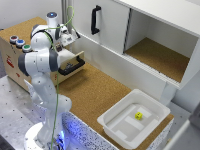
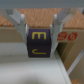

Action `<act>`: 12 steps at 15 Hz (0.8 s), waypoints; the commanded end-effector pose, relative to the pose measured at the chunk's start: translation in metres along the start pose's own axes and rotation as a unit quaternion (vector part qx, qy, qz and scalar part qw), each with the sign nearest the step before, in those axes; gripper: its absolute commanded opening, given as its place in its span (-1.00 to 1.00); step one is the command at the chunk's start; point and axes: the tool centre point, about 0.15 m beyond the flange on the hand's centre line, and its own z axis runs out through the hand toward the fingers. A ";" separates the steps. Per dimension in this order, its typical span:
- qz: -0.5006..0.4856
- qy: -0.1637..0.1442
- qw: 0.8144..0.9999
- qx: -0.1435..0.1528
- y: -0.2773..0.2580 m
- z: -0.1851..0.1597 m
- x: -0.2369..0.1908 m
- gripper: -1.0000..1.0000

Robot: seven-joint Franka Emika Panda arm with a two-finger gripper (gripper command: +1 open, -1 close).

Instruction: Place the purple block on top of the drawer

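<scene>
Seen from the exterior view's left, three coloured buttons point(image 1: 19, 43) sit on the cork top of a low wooden cabinet point(image 1: 15, 30), where the white Franka arm point(image 1: 42, 75) bends over its pale drawer point(image 1: 70, 62). That drawer stands pulled partly open, its black bar handle point(image 1: 71, 66) facing the cork-covered counter point(image 1: 95, 92). Up close in the wrist view, the gripper point(image 2: 38, 31) is clenched on the purple block point(image 2: 38, 43), one finger point(image 2: 21, 22) on each side of it, yellow markings showing on the block's face. Beneath the block runs a pale wooden surface, probably part of the drawer, with cork visible beyond; the blurred picture does not settle whether the block touches anything below. Behind the arm stands a tall white cupboard point(image 1: 112, 22) with a black vertical handle point(image 1: 95, 20) and an open compartment. Toward the exterior view's right, a white plastic tray point(image 1: 152, 107) rests on the counter, holding a small yellow object point(image 1: 138, 116).
</scene>
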 end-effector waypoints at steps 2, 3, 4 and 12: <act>-0.031 0.006 0.999 0.013 0.012 -0.020 0.053 -1.00; -0.037 0.012 0.999 0.016 0.008 -0.022 0.061 -1.00; -0.044 0.017 0.999 0.018 0.003 -0.024 0.068 -1.00; -0.066 0.013 0.997 0.036 -0.021 -0.009 0.099 -1.00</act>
